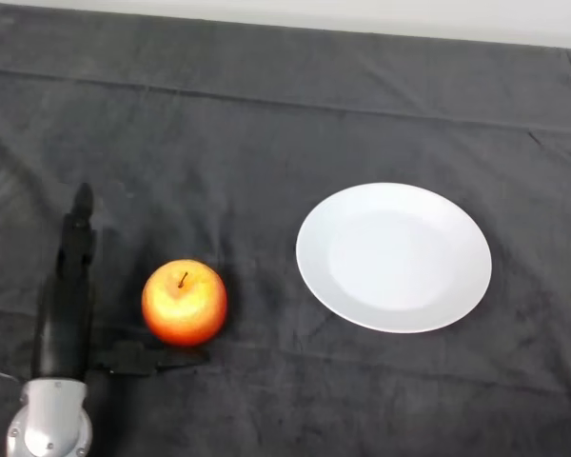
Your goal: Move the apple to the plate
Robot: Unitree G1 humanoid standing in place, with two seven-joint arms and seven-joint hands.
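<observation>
A red and yellow apple [184, 302] sits upright on the dark cloth, left of centre, stem up. A white plate [393, 257] lies empty to its right, a short gap between them. My left hand [68, 305] is on the apple's left, fingers straight and pointing away from me, the thumb [143, 360] stretched out to the right just below the apple. The hand is open and holds nothing. The apple sits in the gap between the fingers and thumb; I cannot tell whether the thumb touches it.
The dark cloth [285, 114] has creases running across it. The table's far edge runs along the top of the view.
</observation>
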